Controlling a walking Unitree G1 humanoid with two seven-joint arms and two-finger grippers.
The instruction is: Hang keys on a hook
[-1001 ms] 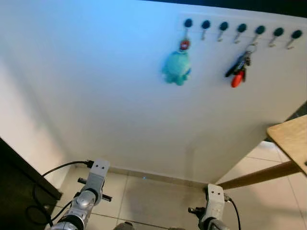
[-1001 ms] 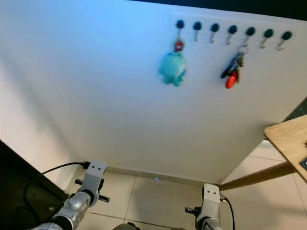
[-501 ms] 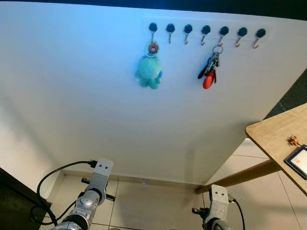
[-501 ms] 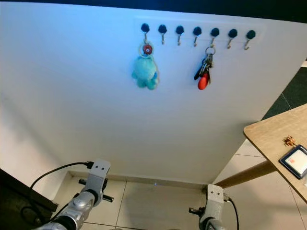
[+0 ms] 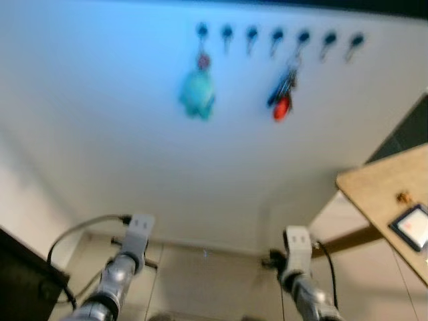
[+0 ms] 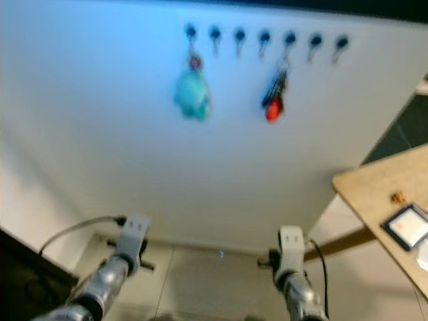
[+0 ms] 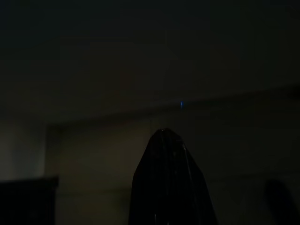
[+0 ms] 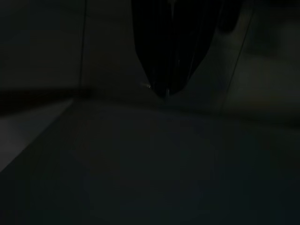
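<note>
The head views are blurred. High on the white wall (image 5: 134,134) runs a row of seven dark hooks (image 5: 277,35). The keys (image 5: 282,93), a dark bunch with a red fob at the bottom, hang from the fifth hook counting from the left. A teal plush toy (image 5: 197,95) hangs from the leftmost hook, well apart from the keys, with three bare hooks between them. The two hooks to the right of the keys are also bare.

At the right edge a wooden table (image 5: 374,194) juts in, with a slanted wooden leg below it. On its top lie a small dark device with a pale screen (image 5: 412,226) and, just beyond it, a small brownish object (image 5: 402,197) too blurred to identify.

Both arms hang low, near the tiled floor (image 5: 214,281) at the foot of the wall. The left arm (image 5: 124,264) is at lower left with a black cable looping off to the left toward a dark cabinet (image 5: 23,281). The right arm (image 5: 297,267) is at lower right.

The wrist views are very dark. The left gripper (image 7: 166,183) shows as one dark pointed mass, and the right gripper (image 8: 171,51) likewise; I cannot tell whether either is released or clenched.
</note>
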